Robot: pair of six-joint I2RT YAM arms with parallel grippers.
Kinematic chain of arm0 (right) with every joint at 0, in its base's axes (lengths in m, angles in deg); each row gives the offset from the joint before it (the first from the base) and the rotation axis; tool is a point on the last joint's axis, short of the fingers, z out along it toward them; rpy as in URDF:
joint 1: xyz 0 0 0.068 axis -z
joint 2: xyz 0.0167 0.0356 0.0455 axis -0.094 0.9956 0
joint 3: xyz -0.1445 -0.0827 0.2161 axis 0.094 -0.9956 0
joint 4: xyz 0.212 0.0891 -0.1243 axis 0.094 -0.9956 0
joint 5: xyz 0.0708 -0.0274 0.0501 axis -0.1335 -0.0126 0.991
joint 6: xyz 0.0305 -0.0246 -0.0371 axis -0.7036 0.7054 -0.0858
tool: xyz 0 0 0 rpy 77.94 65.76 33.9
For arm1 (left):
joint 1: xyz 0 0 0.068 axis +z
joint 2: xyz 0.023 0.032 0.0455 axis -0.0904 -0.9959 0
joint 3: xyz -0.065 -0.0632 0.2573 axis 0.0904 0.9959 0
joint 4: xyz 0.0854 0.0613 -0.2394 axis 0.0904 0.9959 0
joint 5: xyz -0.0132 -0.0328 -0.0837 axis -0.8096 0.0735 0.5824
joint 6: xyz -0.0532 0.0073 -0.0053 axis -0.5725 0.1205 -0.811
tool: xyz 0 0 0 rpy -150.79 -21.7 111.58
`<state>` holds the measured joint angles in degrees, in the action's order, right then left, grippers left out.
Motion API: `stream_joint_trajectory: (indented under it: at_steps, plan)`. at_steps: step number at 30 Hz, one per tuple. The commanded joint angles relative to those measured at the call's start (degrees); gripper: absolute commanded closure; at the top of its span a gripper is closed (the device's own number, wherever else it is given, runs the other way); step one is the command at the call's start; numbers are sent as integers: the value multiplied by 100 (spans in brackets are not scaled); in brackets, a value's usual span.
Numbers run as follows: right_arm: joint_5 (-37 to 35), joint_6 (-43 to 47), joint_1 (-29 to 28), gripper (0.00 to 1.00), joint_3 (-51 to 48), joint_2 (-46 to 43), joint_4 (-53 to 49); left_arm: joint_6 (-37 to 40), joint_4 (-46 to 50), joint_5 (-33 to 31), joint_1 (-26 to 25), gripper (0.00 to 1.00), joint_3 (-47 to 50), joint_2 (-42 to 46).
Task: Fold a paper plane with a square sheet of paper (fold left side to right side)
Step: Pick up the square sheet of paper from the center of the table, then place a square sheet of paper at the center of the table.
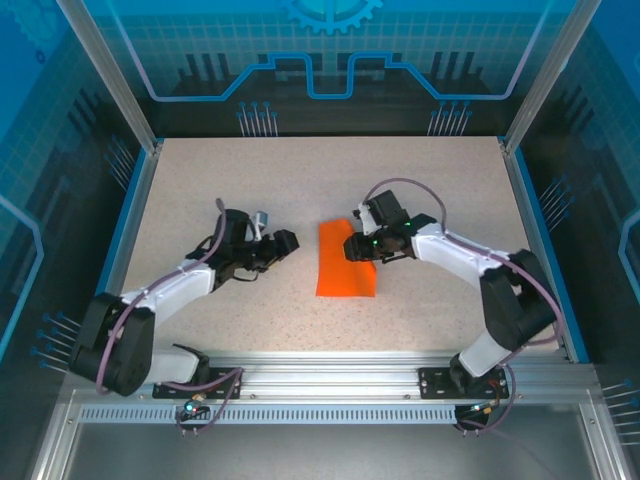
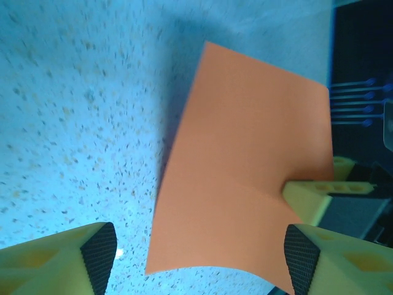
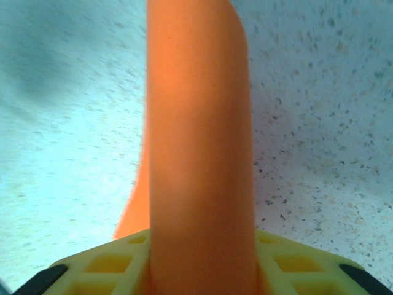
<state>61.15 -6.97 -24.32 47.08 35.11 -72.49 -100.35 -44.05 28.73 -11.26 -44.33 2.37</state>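
One orange sheet (image 1: 345, 265), folded to a tall rectangle, is seen up in the air over mid-table (image 1: 200, 180) between the two arms. The right gripper (image 1: 358, 245) is set at the sheet's upper right edge. In its wrist view the sheet (image 3: 199, 153) runs up as a curled band from between the yellow fingers (image 3: 301, 261), which are still closing on it. The left gripper (image 1: 290, 243) is held just left of the sheet, jaws wide apart. In its wrist view the sheet (image 2: 245, 172) is framed between the fingertips (image 2: 98, 252), unheld.
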Motion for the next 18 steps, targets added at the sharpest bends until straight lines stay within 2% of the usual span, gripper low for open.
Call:
stream_joint_trajectory:
  at_steps: [1, 5, 11, 18]
  plan:
    - [775, 158, 262, 63, -187, -634, 439, 267, -688, 587, 239, 21, 164, 475]
    - [1400, 189, 531, 64, -216, -1368, 488, 360, -1154, 1019, 326, 18, 100, 765]
    - [2311, 151, 739, 64, 76, -2206, 342, 59, -2572, 2000, 324, 14, -81, 822]
    - [3251, -8, 705, 65, 512, -2481, 310, 374, -2683, 2596, 141, 10, -618, 860]
